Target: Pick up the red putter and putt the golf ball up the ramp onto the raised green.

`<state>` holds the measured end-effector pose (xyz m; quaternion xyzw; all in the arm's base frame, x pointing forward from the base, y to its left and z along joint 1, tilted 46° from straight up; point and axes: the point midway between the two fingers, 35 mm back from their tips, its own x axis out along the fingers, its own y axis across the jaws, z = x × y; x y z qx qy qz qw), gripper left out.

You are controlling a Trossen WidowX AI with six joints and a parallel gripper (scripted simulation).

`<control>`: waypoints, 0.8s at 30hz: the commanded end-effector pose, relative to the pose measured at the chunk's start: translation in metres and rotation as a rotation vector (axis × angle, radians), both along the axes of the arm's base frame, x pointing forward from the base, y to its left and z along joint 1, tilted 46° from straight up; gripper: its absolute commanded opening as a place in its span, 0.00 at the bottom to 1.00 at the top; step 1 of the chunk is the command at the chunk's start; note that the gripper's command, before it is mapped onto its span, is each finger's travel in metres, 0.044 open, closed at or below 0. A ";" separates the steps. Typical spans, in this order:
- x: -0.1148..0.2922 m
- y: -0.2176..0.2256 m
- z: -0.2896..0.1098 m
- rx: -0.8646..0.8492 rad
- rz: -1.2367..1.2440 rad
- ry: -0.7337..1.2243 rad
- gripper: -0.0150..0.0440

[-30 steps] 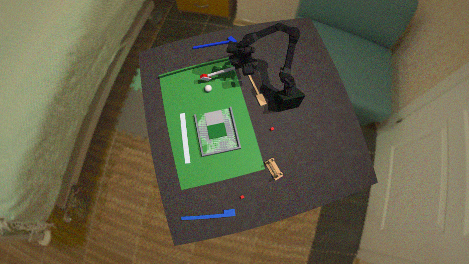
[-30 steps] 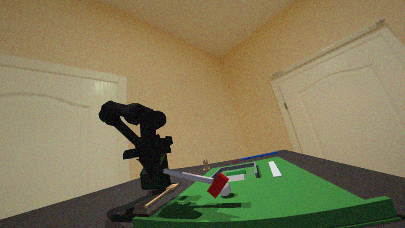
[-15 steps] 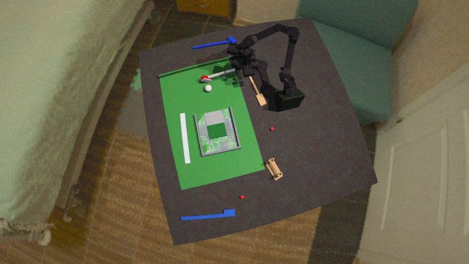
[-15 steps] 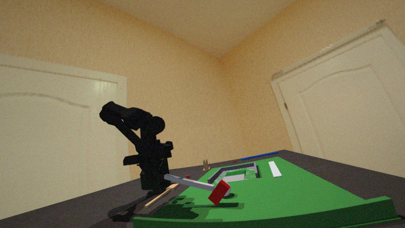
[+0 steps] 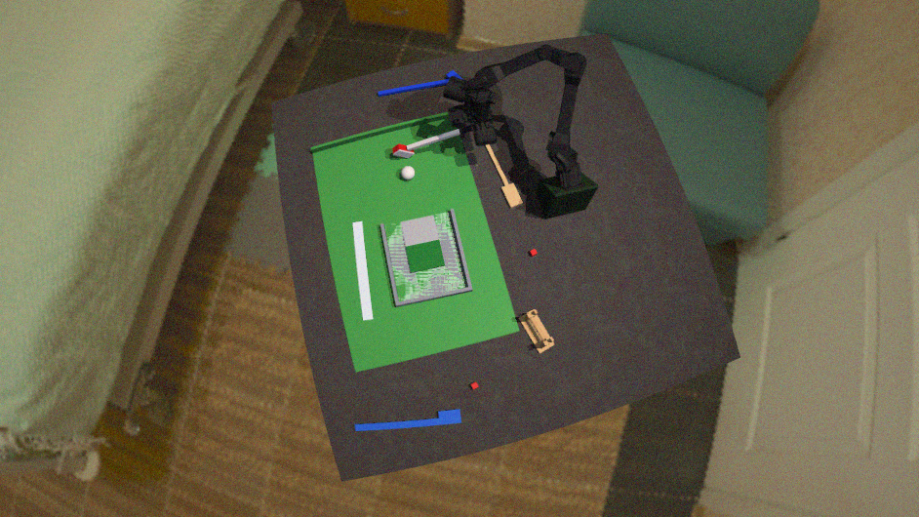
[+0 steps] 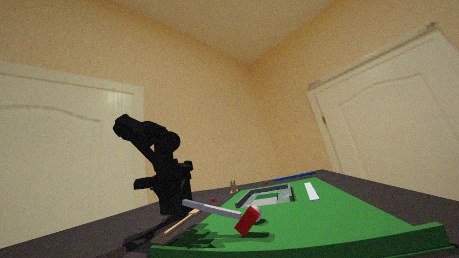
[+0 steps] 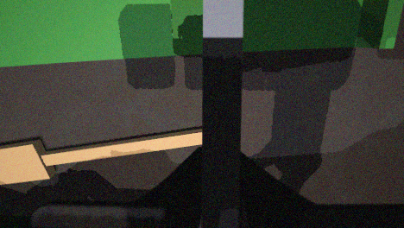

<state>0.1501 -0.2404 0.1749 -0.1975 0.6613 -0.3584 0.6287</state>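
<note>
My gripper (image 5: 463, 134) (image 6: 182, 202) is shut on the grey shaft of the red putter (image 5: 429, 139) (image 6: 211, 209) (image 7: 223, 19) and holds it just above the green mat (image 5: 359, 199) (image 6: 320, 221) (image 7: 56, 30). The putter's red head (image 5: 399, 149) (image 6: 247, 220) hangs close behind the white golf ball (image 5: 407, 172) (image 6: 257, 209). Whether they touch I cannot tell. The grey-walled ramp with the raised green (image 5: 423, 257) (image 6: 268, 196) stands in the middle of the mat, beyond the ball.
A tan putter (image 5: 502, 177) (image 6: 179, 223) (image 7: 116, 148) lies on the dark table by the arm's base. Blue putters lie at the far edge (image 5: 418, 85) and the near edge (image 5: 411, 420). A white strip (image 5: 362, 269) (image 6: 311, 191), a tan stand (image 5: 537, 330) and small red cubes (image 5: 533, 253) are also there.
</note>
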 end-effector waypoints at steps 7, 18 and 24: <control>-0.002 -0.006 0.005 -0.005 -0.004 -0.004 0.25; 0.026 0.067 -0.077 0.015 -0.003 -0.007 0.25; 0.025 0.086 -0.092 0.002 0.003 -0.005 0.25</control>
